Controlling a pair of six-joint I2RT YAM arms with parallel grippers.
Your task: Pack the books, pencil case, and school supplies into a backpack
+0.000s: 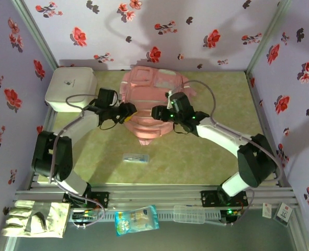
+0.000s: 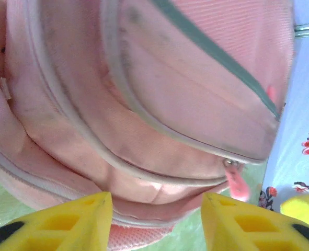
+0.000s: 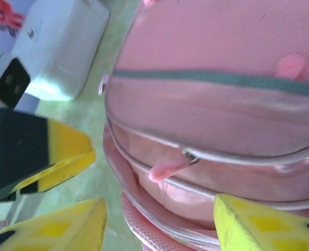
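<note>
The left gripper [image 2: 155, 209] is standing open, its yellow fingers [image 2: 65, 222] spread apart with nothing between them, and it is pointing at the lower edge of the pink backpack [image 2: 159, 94]. The right gripper [image 3: 159, 205] is likewise gaping, holding nothing, and is facing the same bag from the other side. In the overhead view the left gripper [image 1: 129, 111] and right gripper [image 1: 155, 112] are hovering close together over the backpack [image 1: 151, 86], which is lying flat at the far middle of the table [image 1: 217, 157].

A pink zipper pull [image 3: 167, 170] is hanging off a pale-trimmed seam just ahead of the right fingers. A white box [image 1: 70, 89] is sitting just left of the backpack; its small dark logo is too tiny to read. The clear packet [image 1: 135, 158] is lying alone on the table, nearer the arm bases. Over the near edge, a blue-white bag [image 1: 137, 219] and a small card [image 1: 285, 212] are showing print that cannot be read.
</note>
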